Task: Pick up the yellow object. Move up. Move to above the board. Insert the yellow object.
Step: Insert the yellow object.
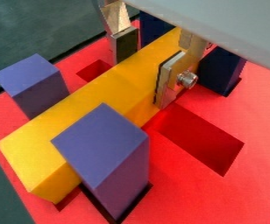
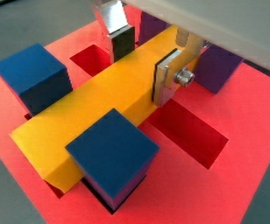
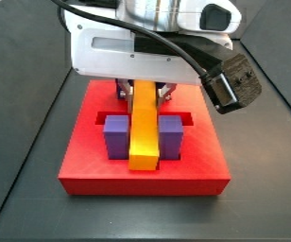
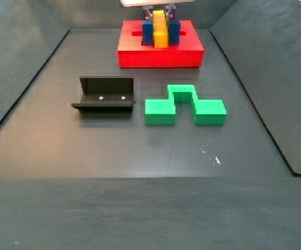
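Dark floor; end effector (image 1: 149, 63) grips yellow object (image 1: 96, 109), tips hidden.

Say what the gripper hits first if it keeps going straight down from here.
The gripper points down with its jaws around the yellow object, which sits between the posts on the board. Going down, the bar likely presses into the board's slot floor first; remaining depth unclear.

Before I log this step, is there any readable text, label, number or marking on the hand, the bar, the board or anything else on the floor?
No readable text: none in any view.
The hand, clamped on the yellow object over the board: plain surfaces, no label.
Green block and fixture: unmarked; the fixture shows only two small holes.
Arm housing: no legible print.
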You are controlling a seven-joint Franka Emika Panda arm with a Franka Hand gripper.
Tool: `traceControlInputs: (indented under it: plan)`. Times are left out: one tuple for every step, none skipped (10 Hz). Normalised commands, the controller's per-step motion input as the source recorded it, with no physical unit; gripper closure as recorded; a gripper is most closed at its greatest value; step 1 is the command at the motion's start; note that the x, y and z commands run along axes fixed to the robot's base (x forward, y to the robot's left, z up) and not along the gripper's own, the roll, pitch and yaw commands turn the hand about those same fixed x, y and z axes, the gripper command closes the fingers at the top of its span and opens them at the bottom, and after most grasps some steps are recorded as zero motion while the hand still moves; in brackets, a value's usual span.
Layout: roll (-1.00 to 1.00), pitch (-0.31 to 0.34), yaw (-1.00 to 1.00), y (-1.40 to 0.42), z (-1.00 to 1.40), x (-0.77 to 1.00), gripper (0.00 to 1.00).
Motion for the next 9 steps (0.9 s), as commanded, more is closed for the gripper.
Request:
traceControlInputs:
  plan:
    - [0.0, 0.0, 0.0, 0.32, -0.19, 0.21, 1.0]
    - [-0.01, 0.0, 0.0, 0.41, -0.14, 0.23, 1.0]
    - [0.0, 0.0, 0.0, 0.24, -0.18, 0.1, 1.0]
    - [0.02, 0.0, 0.0, 0.0, -0.4, -0.04, 1.0]
    - [0.06, 0.0, 0.0, -0.06, -0.45, -0.1, 1.0]
    - [0.01, 0.0, 0.0, -0.14, -0.16, -0.15, 1.0]
    - [-0.02, 0.026, 0.0, -0.03, -0.24, -0.16, 1.0]
    - [0.0, 0.04, 0.0, -0.09, -0.25, -0.12, 1.0]
    - [0.0, 0.027, 0.0, -0.1, -0.27, -0.16, 1.0]
